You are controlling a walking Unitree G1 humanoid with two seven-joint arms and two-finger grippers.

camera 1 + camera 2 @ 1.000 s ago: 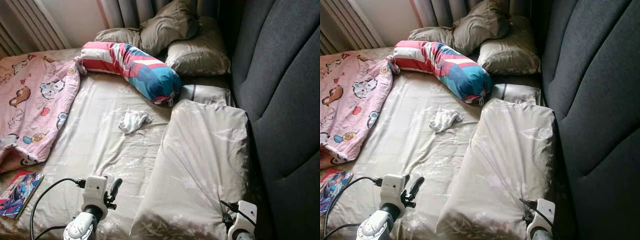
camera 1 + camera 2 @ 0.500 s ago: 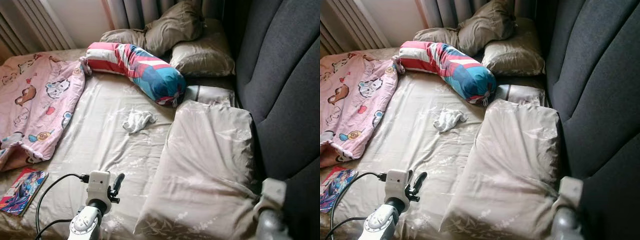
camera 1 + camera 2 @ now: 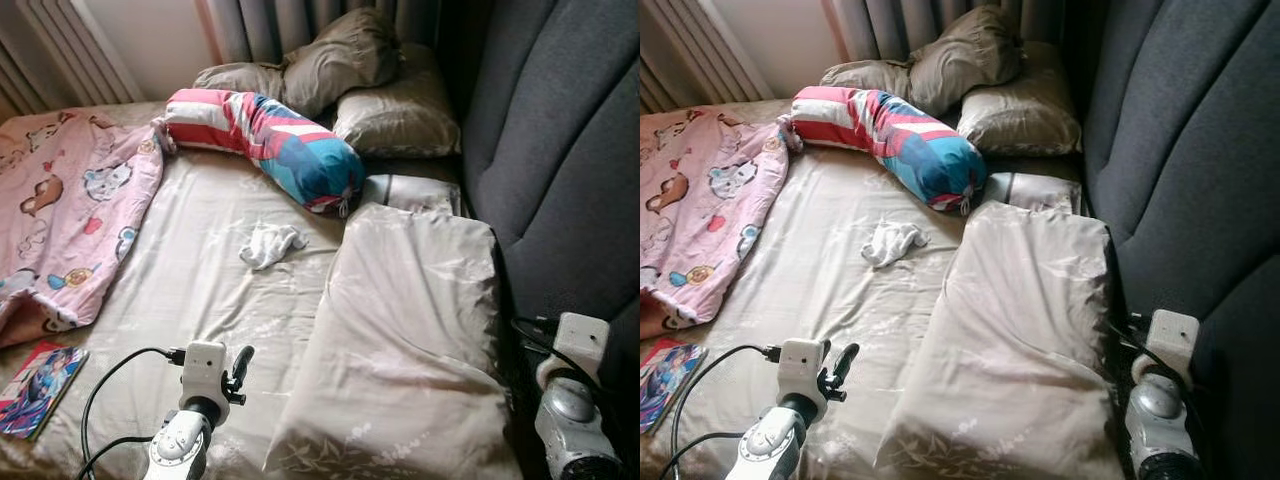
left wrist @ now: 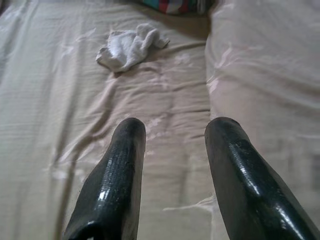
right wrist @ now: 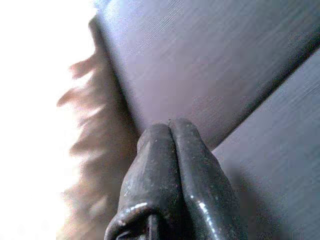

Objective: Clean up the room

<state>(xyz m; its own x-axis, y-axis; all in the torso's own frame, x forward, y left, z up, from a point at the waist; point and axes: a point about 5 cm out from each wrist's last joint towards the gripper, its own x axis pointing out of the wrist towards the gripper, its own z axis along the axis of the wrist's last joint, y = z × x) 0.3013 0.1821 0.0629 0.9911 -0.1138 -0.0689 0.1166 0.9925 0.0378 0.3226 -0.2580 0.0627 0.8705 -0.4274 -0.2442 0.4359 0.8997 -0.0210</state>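
The left claw [image 4: 170, 145] hangs low over the near part of the bed [image 3: 200, 290], its two black fingers [image 4: 117, 175] spread well apart with nothing between them. They point up the beige sheet toward a small crumpled white cloth [image 3: 270, 243], which lies by itself in the middle of the mattress, well clear of the claw. A black cable [image 3: 110, 385] loops from the left wrist down over the sheet.

The right claw [image 5: 167, 132] is over on the far right, by the dark grey padded headboard [image 3: 560, 150]. Its fingers are pressed tight together and hold nothing; from the wrist camera you see them against the grey upholstery, with a blurred, overexposed strip of pale bedding beside it. The silver right arm [image 3: 570, 420] stands in the gap between the headboard and the big beige pillow [image 3: 410, 340].

That pillow lies lengthways along the right side of the bed. Past its far end sits a striped bolster [image 3: 265, 140] in red, white and blue, set at an angle, and behind that a heap of olive-brown pillows [image 3: 340, 70] against the curtains [image 3: 260, 25]. A pink cartoon-print blanket [image 3: 65, 220] is bunched along the left side, and a colourful book [image 3: 40, 385] lies near the bed's near-left corner, just beside the blanket's lower edge.
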